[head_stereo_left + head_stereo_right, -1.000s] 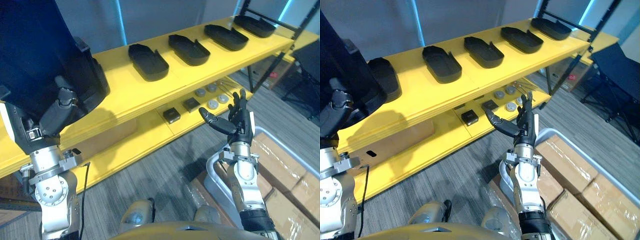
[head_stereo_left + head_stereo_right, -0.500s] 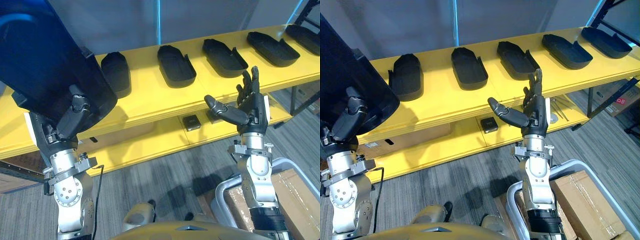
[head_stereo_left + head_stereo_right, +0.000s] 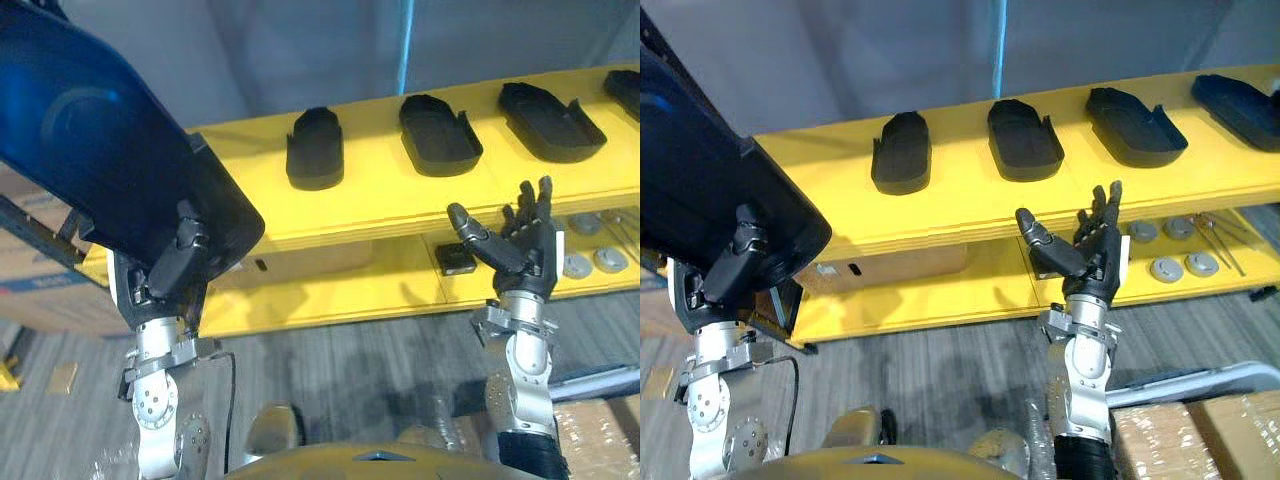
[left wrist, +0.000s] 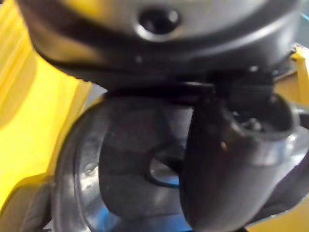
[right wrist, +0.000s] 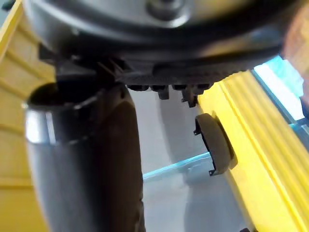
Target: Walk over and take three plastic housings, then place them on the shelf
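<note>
The left hand (image 3: pixel 176 268) is raised at the near left. Its fingers are curled over the rim of a large housing (image 3: pixel 95 150), a dark plastic shell that tilts up and away to the far left. In the left wrist view the thumb (image 4: pixel 217 169) lies across the shell's hollow inner face.

The right hand (image 3: pixel 522 250) is held up at the near right in front of the shelf (image 3: pixel 375 195). Its fingers are straight and spread, its thumb stands out to the left, and it holds nothing.

The shelf is yellow and runs across the far side of the scene. On its top board four black housings lie in a row, well apart from one another:
- the leftmost housing (image 3: pixel 315 150)
- the second housing (image 3: pixel 440 135)
- the third housing (image 3: pixel 550 120)
- the fourth housing (image 3: pixel 1240 95), at the far right edge

All four lie with the open side up.

On the lower board (image 3: pixel 340 290) there are three things:
- a brown box (image 3: pixel 895 268) on the left
- a small black box (image 3: pixel 456 258), just behind the right hand's thumb
- some round grey discs (image 3: pixel 1167 270) further right

At the near right, on the floor, cardboard boxes (image 3: pixel 1185 440) lie beside a grey tube frame (image 3: pixel 1200 375).
</note>
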Robot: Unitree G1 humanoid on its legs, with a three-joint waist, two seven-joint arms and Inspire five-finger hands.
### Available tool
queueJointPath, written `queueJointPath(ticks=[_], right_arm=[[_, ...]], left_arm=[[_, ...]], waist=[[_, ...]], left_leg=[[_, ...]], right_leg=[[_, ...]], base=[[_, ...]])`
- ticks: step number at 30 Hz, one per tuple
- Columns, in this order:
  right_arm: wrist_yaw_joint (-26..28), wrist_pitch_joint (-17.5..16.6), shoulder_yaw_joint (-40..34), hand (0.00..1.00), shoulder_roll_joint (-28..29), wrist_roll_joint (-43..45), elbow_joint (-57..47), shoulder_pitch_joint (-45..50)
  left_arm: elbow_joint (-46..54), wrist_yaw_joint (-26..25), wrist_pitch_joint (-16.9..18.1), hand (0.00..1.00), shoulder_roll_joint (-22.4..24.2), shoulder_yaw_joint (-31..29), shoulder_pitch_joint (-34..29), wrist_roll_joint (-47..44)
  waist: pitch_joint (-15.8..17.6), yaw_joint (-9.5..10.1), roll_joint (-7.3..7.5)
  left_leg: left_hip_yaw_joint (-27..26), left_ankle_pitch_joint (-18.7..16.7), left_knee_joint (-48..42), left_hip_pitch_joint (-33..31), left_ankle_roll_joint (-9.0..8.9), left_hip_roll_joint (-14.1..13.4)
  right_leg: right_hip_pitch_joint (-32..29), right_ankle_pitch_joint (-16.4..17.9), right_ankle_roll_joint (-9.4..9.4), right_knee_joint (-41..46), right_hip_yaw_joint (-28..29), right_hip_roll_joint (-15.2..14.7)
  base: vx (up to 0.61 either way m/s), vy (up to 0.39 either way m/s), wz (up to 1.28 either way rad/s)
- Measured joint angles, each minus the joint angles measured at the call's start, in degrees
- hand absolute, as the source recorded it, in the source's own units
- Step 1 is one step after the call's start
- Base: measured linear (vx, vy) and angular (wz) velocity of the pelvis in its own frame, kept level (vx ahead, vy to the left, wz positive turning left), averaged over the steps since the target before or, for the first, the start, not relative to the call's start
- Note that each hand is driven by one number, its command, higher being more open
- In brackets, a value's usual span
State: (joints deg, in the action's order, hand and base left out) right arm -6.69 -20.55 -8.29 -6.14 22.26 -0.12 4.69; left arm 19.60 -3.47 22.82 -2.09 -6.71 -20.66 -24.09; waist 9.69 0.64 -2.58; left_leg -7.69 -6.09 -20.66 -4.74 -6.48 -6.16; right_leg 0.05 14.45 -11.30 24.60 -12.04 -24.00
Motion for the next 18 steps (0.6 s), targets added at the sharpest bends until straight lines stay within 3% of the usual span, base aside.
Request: queueJointPath(ticks=[1,2,3,5,6,7,8,9,11,12,13,14,15,16,18], right_arm=[[-0.35,-0.36,-0.13,1.0,1.49,1.2,0.55,0.46],[-0.85,-0.39,-0.06,1.0,2.75,1.25,0.92,0.91],[-1.24,-0.41,0.4,1.0,4.87,1.18,1.03,2.59],[-1.31,-0.51,1.64,1.0,6.96,1.0,1.03,5.06],[-1.65,-0.54,2.63,1.0,7.48,0.49,1.03,5.79],[-1.79,-0.63,3.71,1.0,7.5,-0.07,1.02,5.61],[-1.72,-1.33,4.68,1.0,7.07,-1.88,0.9,5.15],[-1.61,-1.47,5.41,1.0,6.84,-2.56,0.59,4.8],[-1.25,-1.51,6.17,1.0,6.24,-4.03,-2.23,4.44],[-1.12,-1.52,6.14,1.0,5.46,-4.03,-3.96,3.72],[-1.08,-1.52,6.13,1.0,5.04,-4.04,-4.58,3.06],[-0.89,-1.68,6.06,1.0,3.96,-4.04,-5.86,2.1],[-0.63,-1.78,5.79,1.0,3.0,-4.03,-6.75,1.28],[-0.06,-1.87,4.98,1.0,1.49,-4.02,-7.48,0.76],[0.54,-1.86,3.98,1.0,1.05,-3.99,-7.69,0.68]], left_arm=[[0.0,0.35,0.03,0.0,-0.31,-0.24,0.31,-0.02],[-0.01,0.68,0.03,0.0,-0.49,-0.63,0.56,0.01],[0.05,1.23,-0.02,0.0,-0.71,-1.25,0.76,0.03],[0.04,1.32,-0.34,0.0,-1.42,-1.7,1.62,0.1],[0.05,1.97,-0.65,0.0,-1.89,-1.89,2.94,0.1],[0.1,3.11,-0.68,0.0,-2.7,-2.19,4.19,0.2],[0.43,4.21,-0.7,0.0,-3.68,-2.53,5.28,0.31],[0.82,4.64,-0.72,0.0,-4.2,-2.76,5.75,0.29],[1.23,5.52,-1.41,0.0,-5.82,-2.6,8.88,-0.23],[1.29,5.59,-2.09,0.0,-6.07,-2.11,10.75,-0.29],[1.29,5.54,-2.27,0.0,-6.02,-1.94,11.31,-0.28],[1.29,4.96,-3.09,0.0,-5.8,-1.14,12.04,-0.47],[1.25,4.13,-3.45,0.0,-5.45,-0.63,12.13,-0.53],[1.2,3.2,-4.56,0.0,-4.38,1.19,11.53,-0.22],[1.19,2.22,-5.34,0.0,-4.28,3.16,10.21,0.52]], waist=[[-0.33,-1.43,-0.49],[0.1,-1.96,0.5],[0.5,-2.62,1.26],[0.59,-2.66,1.4],[0.59,-2.47,1.4],[0.56,-2.14,1.38],[0.48,-1.58,1.36],[0.4,-1.43,1.26],[0.41,-1.73,1.21],[0.37,-2.07,1.26],[0.34,-2.24,1.32],[0.2,-2.31,1.55],[0.22,-2.33,1.53],[0.06,-2.41,0.26],[0.01,-2.39,0.09]], left_leg=[[-0.41,-2.72,-0.4,-0.3,-0.6,0.35],[-0.66,-3.16,-1.42,-0.45,0.16,1.55],[-1.09,-4.68,-3.15,-0.98,1.17,2.53],[-1.29,-6.64,-5.59,-2.06,2.12,2.66],[-1.38,-7.16,-5.73,-2.12,2.86,2.78],[-1.92,-7.26,-4.93,-1.56,3.74,2.8],[-3.23,-6.56,-2.89,-0.51,4.94,2.66],[-3.28,-6.22,-1.93,-0.26,5.46,2.48],[-1.7,-4.52,0.47,-0.4,6.7,2.5],[-0.84,-3.06,2.6,-0.35,7.24,2.73],[-0.67,-2.29,3.71,-0.26,7.34,2.95],[-0.63,-0.72,5.62,0.02,7.5,3.71],[-0.66,-0.26,6.14,-0.17,7.42,4.35],[-0.12,0.13,6.24,-0.67,7.63,4.43],[0.15,0.28,6.71,-0.34,7.45,4.61]], right_leg=[[0.39,-0.58,-0.94,-0.81,0.14,-0.68],[0.86,-1.03,-1.18,-1.73,0.77,-1.56],[2.53,-3.75,-1.52,-4.99,0.89,-2.16],[4.44,-9.64,-2.88,-9.62,0.6,-1.92],[4.55,-12.94,-2.19,-10.25,0.2,-1.85],[4.31,-16.13,-0.32,-10.37,-0.99,-1.79],[3.89,-18.59,2.71,-11.09,-2.6,-1.34],[3.36,-17.94,2.88,-10.37,-2.43,-0.41],[2.61,-11.27,2.62,-6.95,-1.52,5.34],[2.57,-7.25,2.99,-6.73,-1.35,9.72],[2.47,-5.83,3.5,-7.23,-1.34,11.56],[2.67,-4.65,5.55,-10.66,-1.51,14.86],[3.3,-4.68,6.82,-14.03,-1.63,16.55],[4.27,-6.69,6.58,-16.2,-1.55,17.14],[5.14,-7.02,6.57,-17.23,-1.76,17.2]], base=[[0.05,0.368,-0.12],[0.05,0.324,0.09],[0.05,0.455,-0.07],[0.04,0.43,-0.02],[0.0,0.313,0.04],[-0.01,0.364,-0.13],[-0.01,0.276,-0.21],[0.01,0.208,-0.08],[0.02,0.099,0.3],[0.01,0.06,0.34],[0.01,0.07,0.28],[0.0,0.051,0.11],[0.01,0.041,0.15],[0.02,0.046,0.12],[0.02,0.034,0.08]])
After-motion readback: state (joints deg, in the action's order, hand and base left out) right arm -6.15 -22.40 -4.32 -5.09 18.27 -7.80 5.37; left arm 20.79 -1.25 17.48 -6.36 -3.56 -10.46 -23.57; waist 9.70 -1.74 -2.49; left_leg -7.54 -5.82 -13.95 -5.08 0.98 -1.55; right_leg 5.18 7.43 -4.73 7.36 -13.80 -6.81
